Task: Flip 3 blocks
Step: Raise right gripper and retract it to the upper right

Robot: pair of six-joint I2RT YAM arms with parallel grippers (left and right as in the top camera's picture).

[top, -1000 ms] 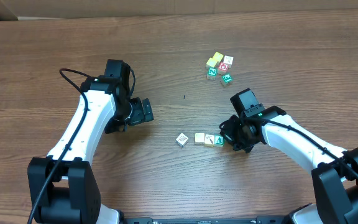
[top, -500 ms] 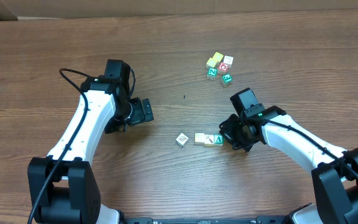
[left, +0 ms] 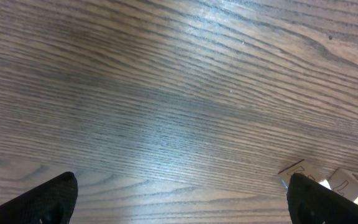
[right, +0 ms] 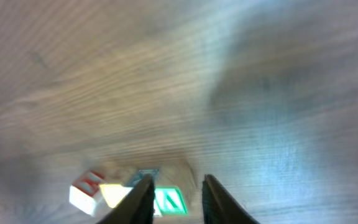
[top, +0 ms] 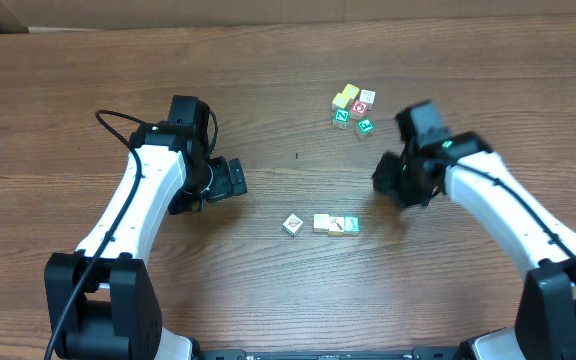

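With the right pincer [right: 174, 188] slightly parted and empty and the left pincer [left: 179, 194] fully released, the blocks [top: 335, 224] touch in a row, so grabbing one risks knocking its neighbours.

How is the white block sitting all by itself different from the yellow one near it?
The white block is turned cornerwise; the yellow block sits square. The white block stands alone; the yellow block touches the block beside it. Both are small cubes on the table.
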